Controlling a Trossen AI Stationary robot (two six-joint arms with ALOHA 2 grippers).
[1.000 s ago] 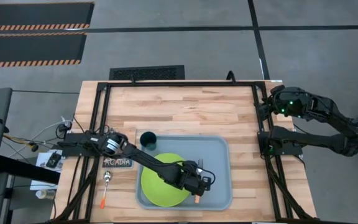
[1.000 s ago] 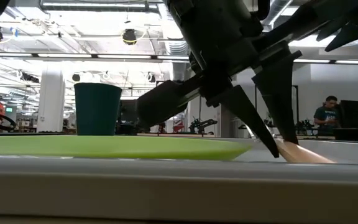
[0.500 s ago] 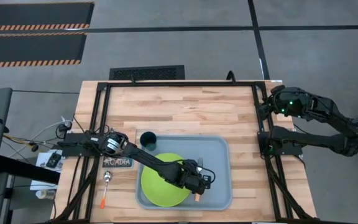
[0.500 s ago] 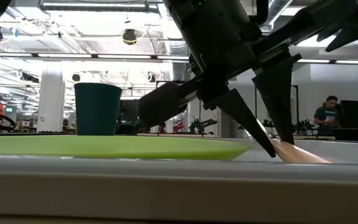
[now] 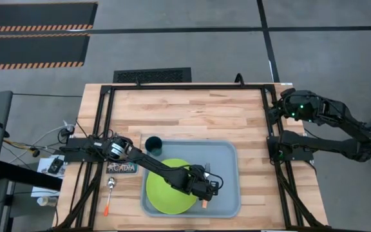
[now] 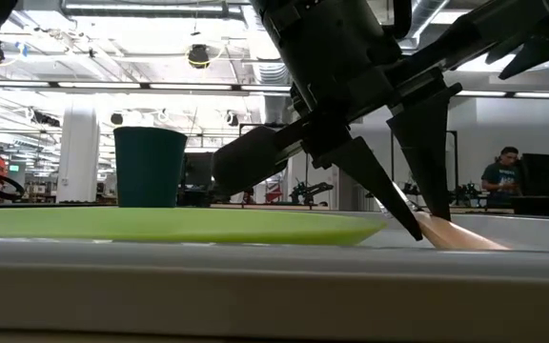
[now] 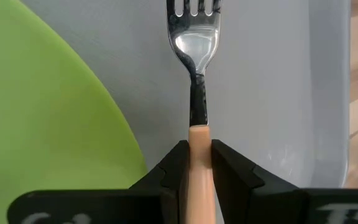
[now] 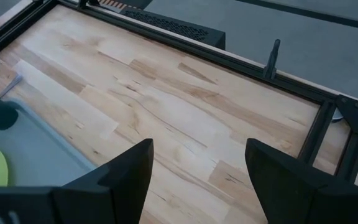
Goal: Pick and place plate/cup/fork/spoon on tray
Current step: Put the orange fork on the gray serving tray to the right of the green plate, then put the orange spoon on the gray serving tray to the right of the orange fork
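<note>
1. From above, the large rectangular pale grey-blue plastic tray lies on the near half of the light wooden table. The round flat lime-green plate rests in its left part.
2. The small dark teal round cup stands at the tray's far left corner; whether it sits inside the rim or just outside cannot be told from above.
3. The left gripper reaches across the plate to the tray floor just right of the plate. Its fingers are drawn in narrow on the slim orange handle of the small silver-tined fork.
4. The left wrist view makes this plain: the two dark fingers press the handle from both sides. The fork is held tilted, its tined end raised off the tray beside the plate's edge, tines pointing away from the gripper.
5. The low view shows the finger tips down at the tray floor with the orange handle end beside them. The cup rises behind the plate.
6. Only the high view shows the small orange-handled spoon with a round silver bowl. It lies on the table left of the tray, below the small ACADIA picture card.
7. The right gripper waits at the table's right edge, well apart from the tray. In its wrist view its fingers stand wide apart with nothing between them.
</note>
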